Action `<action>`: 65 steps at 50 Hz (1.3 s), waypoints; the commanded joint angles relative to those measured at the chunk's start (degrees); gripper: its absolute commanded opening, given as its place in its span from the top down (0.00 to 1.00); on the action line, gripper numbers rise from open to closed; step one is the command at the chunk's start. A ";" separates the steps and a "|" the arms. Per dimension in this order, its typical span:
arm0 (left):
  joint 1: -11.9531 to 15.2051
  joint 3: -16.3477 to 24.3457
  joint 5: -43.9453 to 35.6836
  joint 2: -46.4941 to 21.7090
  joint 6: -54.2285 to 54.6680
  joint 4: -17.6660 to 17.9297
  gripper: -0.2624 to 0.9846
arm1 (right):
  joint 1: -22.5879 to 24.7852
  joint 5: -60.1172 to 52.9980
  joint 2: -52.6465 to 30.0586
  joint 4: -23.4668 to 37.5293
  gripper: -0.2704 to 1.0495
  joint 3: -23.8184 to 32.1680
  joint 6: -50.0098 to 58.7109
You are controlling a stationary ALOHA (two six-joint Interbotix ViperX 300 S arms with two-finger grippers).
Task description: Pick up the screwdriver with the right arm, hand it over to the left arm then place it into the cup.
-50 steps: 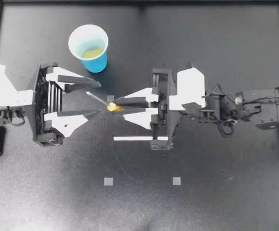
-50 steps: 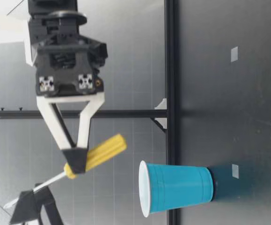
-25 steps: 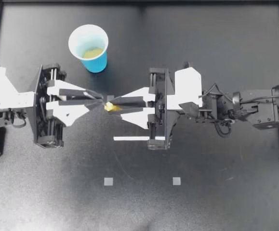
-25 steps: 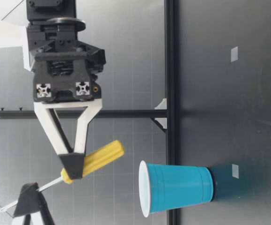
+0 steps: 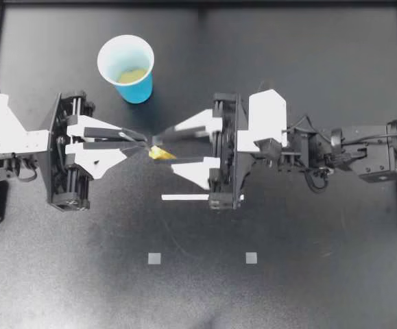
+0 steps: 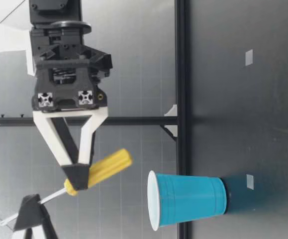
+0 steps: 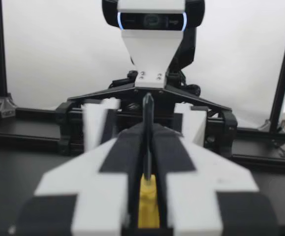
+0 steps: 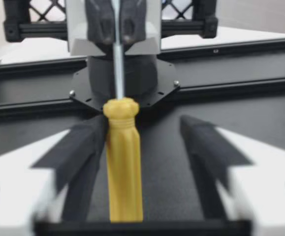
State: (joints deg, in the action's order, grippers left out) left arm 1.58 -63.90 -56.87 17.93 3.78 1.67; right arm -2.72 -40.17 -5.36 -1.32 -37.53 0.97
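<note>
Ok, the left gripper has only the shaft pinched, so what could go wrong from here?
The left gripper grips the screwdriver only by its thin shaft, so the yellow handle might swing or slip. One finger of the open right gripper appears to lie against the handle; backing away could drag it.

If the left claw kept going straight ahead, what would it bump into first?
Most likely the right claw, open and facing the left claw almost tip to tip, past the screwdriver it grips.
</note>
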 commanded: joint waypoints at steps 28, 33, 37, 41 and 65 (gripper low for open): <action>5.71 -2.37 -0.53 1.32 -13.45 11.43 0.72 | -0.35 -1.49 14.15 -1.32 0.26 -9.58 -0.09; 9.40 -2.29 -0.44 1.32 -16.26 13.18 0.72 | -0.44 -1.93 16.08 -1.76 0.26 -11.34 -0.09; 12.39 -2.11 -0.35 1.23 -17.67 13.36 0.72 | -0.44 -1.93 17.05 -1.85 0.27 -12.30 -0.09; 15.38 -2.02 -0.26 0.97 -18.63 13.36 0.72 | -0.35 -2.02 17.58 -2.02 0.27 -12.83 0.00; 21.88 -0.44 -0.26 -3.08 -19.95 13.71 0.72 | -0.35 -2.02 17.40 -2.02 0.27 -13.18 0.00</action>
State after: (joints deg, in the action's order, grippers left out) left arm 23.20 -66.01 -56.78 14.77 -16.35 15.21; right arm -2.81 -41.57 11.07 -3.25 -51.33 1.05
